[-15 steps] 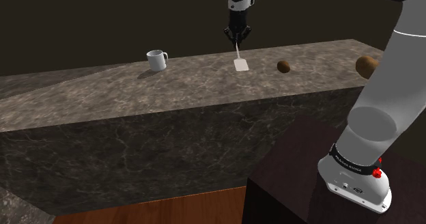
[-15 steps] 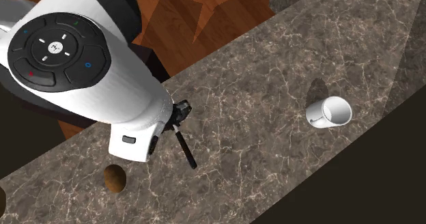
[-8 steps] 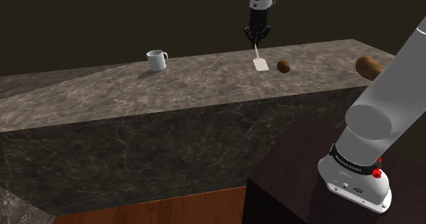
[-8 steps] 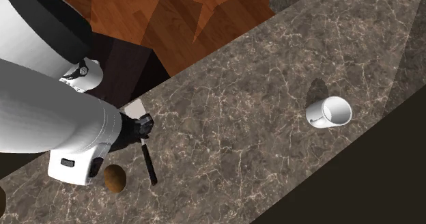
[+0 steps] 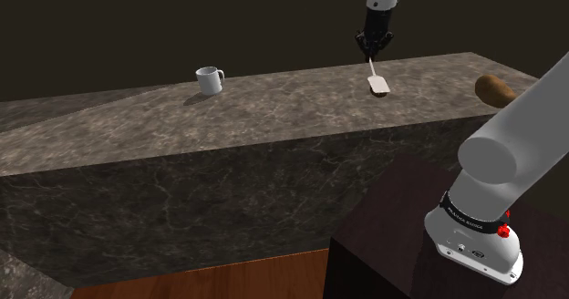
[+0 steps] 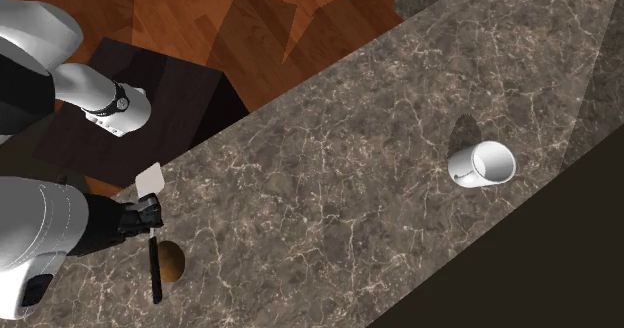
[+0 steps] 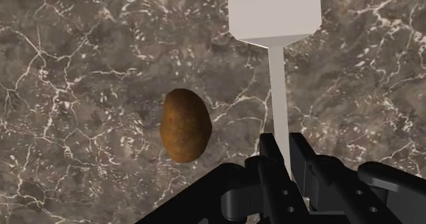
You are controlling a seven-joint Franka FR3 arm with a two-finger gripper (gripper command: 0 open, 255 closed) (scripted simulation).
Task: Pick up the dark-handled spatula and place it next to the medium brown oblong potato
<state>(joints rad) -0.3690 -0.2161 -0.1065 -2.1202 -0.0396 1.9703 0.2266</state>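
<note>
My gripper (image 5: 375,47) is shut on the spatula's thin shaft and holds it above the marble counter (image 5: 274,106). The spatula (image 5: 378,85) hangs with its pale flat blade down, in front of the far part of the counter. In the second exterior view the gripper (image 6: 148,221) holds the spatula's (image 6: 149,181) shaft, with the dark handle (image 6: 154,272) running past a small brown potato (image 6: 175,263). In the wrist view that oval potato (image 7: 185,125) lies on the counter just beside the gripper (image 7: 283,154) and the blade (image 7: 274,11).
A larger brown potato (image 5: 493,88) lies at the counter's end on the shoulder view's right, partly behind my arm. A white mug (image 5: 211,78) stands far off along the counter, mug (image 6: 482,164) upright. The dark stand (image 5: 392,238) sits below the counter's front edge.
My arm has carried the spatula along the counter toward the shoulder view's right, away from the mug, until it hangs over the small potato. The grip has stayed shut.
</note>
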